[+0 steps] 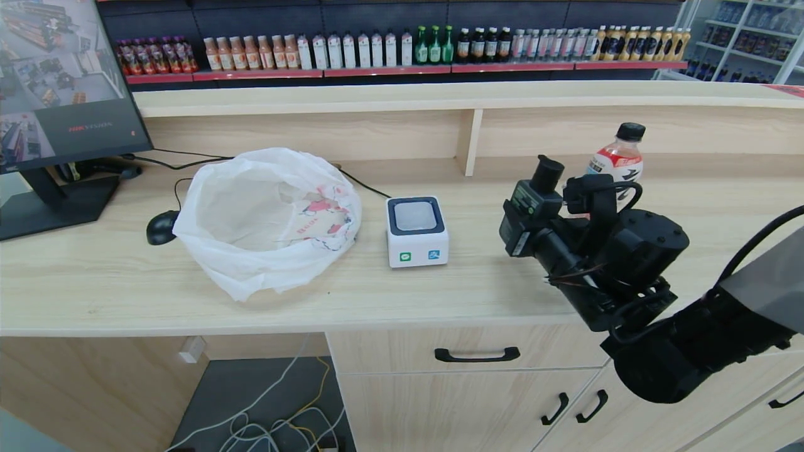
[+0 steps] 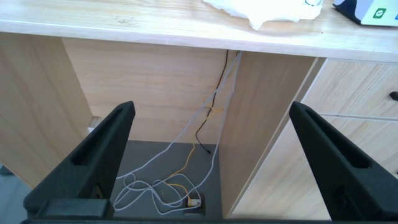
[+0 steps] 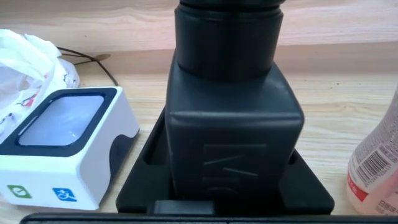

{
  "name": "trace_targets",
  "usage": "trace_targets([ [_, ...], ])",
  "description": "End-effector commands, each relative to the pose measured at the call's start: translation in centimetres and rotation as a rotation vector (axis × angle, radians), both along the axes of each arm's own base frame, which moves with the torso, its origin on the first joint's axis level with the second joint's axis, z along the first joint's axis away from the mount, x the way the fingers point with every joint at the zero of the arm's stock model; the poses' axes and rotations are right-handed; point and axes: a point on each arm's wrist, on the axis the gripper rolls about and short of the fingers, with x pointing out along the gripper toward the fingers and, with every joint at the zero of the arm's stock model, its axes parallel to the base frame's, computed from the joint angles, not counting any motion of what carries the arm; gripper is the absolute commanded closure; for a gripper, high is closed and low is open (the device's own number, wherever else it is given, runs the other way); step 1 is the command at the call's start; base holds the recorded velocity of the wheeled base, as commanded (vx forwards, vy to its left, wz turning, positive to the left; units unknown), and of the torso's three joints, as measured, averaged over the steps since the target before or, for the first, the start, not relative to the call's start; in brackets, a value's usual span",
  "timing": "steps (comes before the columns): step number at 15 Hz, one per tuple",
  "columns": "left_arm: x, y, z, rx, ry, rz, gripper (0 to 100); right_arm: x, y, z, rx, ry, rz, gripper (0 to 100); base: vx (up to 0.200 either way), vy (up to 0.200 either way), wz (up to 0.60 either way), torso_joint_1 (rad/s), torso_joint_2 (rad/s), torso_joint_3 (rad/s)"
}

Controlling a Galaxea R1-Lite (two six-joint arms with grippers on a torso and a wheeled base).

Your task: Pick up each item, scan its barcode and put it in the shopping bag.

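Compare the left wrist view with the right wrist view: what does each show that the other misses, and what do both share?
Left wrist only: the left hand open, with loose white and yellow cables on the floor under the light wooden counter. Right wrist only: a black square bottle with a round cap up close, and a plastic bottle with a white barcode label on the counter. Shared: the white plastic shopping bag, the white box scanner and that counter.
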Motion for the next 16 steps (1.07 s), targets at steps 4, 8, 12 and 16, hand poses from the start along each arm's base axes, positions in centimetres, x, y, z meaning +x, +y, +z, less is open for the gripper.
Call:
trace_targets([
  [4,0.0,0.0,0.0,0.0,0.0,0.001,0,-3.4,-1.0,2.2,0.017,-0.033,0.02,100,0.0,0.0,0.0,0.0,0.0,0.0],
  [8,0.0,0.0,0.0,0.0,0.0,0.001,0,-5.8,-2.3,2.7,0.022,-0.026,0.022,100,0.0,0.0,0.0,0.0,0.0,0.0],
  [12,0.0,0.0,0.0,0.0,0.0,0.001,0,-8.3,-3.5,3.1,0.023,-0.028,0.024,100,0.0,0.0,0.0,0.0,0.0,0.0],
  [16,0.0,0.0,0.0,0.0,0.0,0.001,0,-10.6,-4.7,3.5,0.029,-0.038,0.024,100,0.0,0.0,0.0,0.0,0.0,0.0],
])
